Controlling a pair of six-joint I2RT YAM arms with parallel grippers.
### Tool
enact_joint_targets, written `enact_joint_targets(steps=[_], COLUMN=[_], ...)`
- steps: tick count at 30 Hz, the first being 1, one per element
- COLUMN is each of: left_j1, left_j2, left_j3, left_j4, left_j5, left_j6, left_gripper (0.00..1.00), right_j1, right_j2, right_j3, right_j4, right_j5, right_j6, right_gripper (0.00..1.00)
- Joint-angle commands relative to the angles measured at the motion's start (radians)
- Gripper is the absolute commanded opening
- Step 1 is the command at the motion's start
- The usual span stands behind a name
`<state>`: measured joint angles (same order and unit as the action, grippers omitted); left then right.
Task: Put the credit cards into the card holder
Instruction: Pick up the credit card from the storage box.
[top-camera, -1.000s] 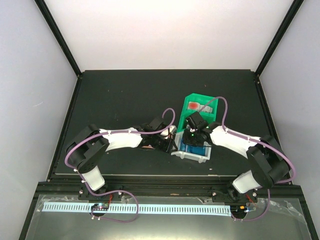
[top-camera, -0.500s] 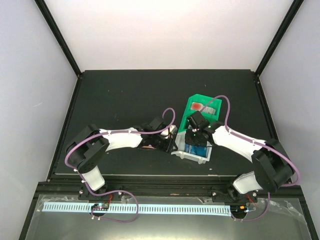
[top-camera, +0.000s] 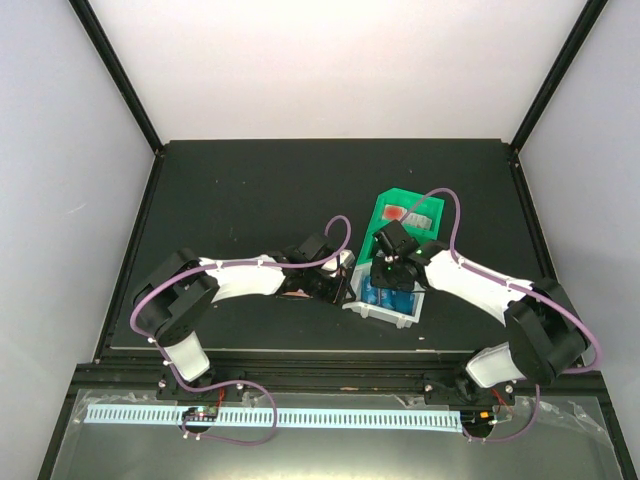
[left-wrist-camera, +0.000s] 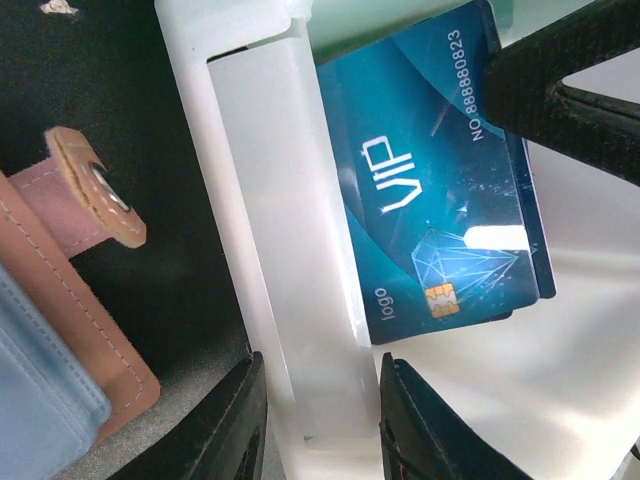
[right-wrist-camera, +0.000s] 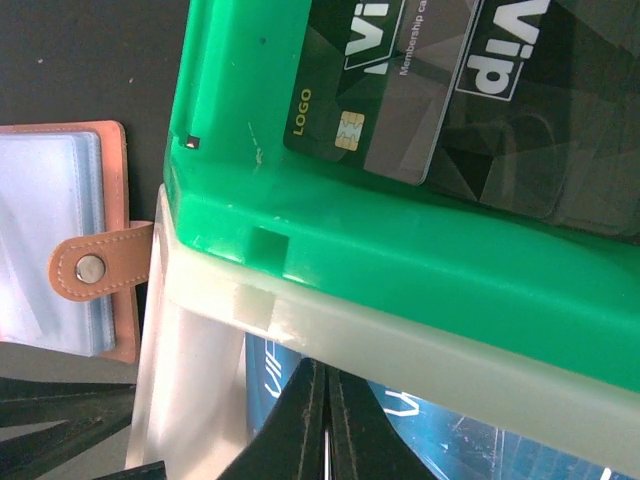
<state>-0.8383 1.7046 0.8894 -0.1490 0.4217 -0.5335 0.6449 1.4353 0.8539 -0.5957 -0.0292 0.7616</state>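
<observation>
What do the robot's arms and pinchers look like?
The left arm and right arm have smooth white shells and chunky black joints. A thin purple cable loops along each. The left gripper and right gripper end in flat black fingers.

The left arm (top-camera: 240, 278), at the lower left of the top view, has smooth white shells between bulky black joint housings and rises from a white cylindrical base. The right arm (top-camera: 470, 285), at the lower right, is built the same. A thin purple cable (top-camera: 340, 219) runs along each arm in loose arcs and curls below the bases. The left gripper (left-wrist-camera: 318, 425) has matte black fingers with rounded edges. The right gripper (right-wrist-camera: 322, 420) has slim black fingers tapering to a point.
</observation>
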Motion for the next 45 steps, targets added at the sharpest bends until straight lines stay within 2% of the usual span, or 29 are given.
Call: enact_joint_targets(steps=[1,9,14,34,41,45], left_j1=[-0.015,-0.015,-0.015,-0.015,-0.013,-0.013], left_j2=[0.026,0.023,0.018,0.003,-0.026,-0.052], left_j3=[0.031,0.028,0.026,0.03,0.028,0.032], left_j4=[-0.006,-0.006,-0.007,-0.016,-0.008,0.0], left_j5=[0.014,0.008,0.004,-0.017,-0.029,-0.029], left_j6=[0.026,0.026,0.026,0.021,0.018,0.012], left_gripper=[0.31,0.31,0.3,0.31,0.33,0.38], right_j1=[0.0,0.0,0.0,-0.001,-0.002,-0.006], right_j2=[-0.019,-0.018,-0.024,-0.105,-0.163,-0.205], right_j3=[0.023,-0.008,-0.016,-0.002,0.013,0.016], right_j4=[-0.005,0.068,0.073,0.028,-0.062,-0.079], right_j5=[0.023,-0.076,-0.063,-0.103,0.047,0.041], right_j6=[-0.009,-0.01,0.007,0.021,0.038,0.025], right_gripper=[0.03,0.07,0.01,0.01,0.01,0.01])
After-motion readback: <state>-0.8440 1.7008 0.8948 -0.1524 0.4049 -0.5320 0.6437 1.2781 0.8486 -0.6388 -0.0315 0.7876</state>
